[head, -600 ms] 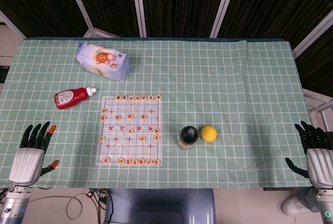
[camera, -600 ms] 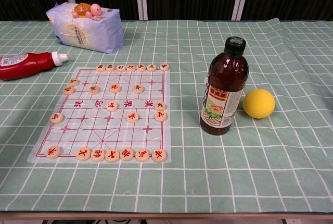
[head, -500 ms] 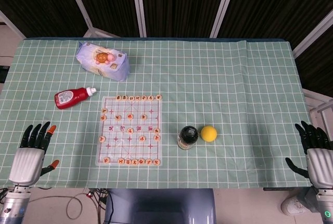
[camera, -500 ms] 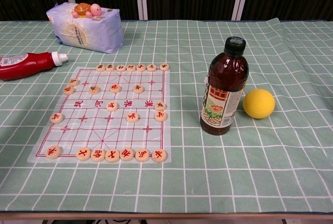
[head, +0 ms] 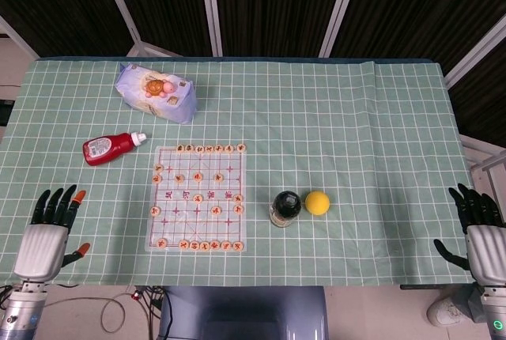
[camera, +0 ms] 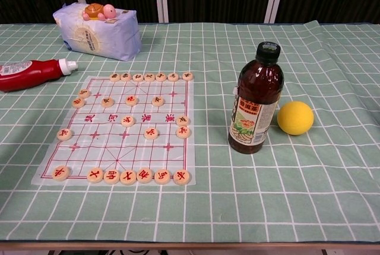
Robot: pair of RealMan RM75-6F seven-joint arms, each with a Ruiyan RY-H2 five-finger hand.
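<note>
My left hand (head: 46, 233) hovers at the table's near left corner, fingers spread and holding nothing; the red ketchup bottle (head: 111, 148) (camera: 32, 72) lies nearest to it. At the near right corner my right hand (head: 479, 233) is likewise empty with its fingers apart, well away from the yellow ball (head: 317, 202) (camera: 295, 117). A dark tea bottle (head: 285, 208) (camera: 256, 105) stands upright just left of the ball. A Chinese chess board (head: 198, 198) (camera: 122, 129) with several round pieces lies flat in the middle. Neither hand shows in the chest view.
A white tissue pack (head: 156, 92) (camera: 98, 29) with a small turtle toy (camera: 100, 11) on top sits at the back left. A green checked cloth (head: 356, 134) covers the table, with dark curtains behind it.
</note>
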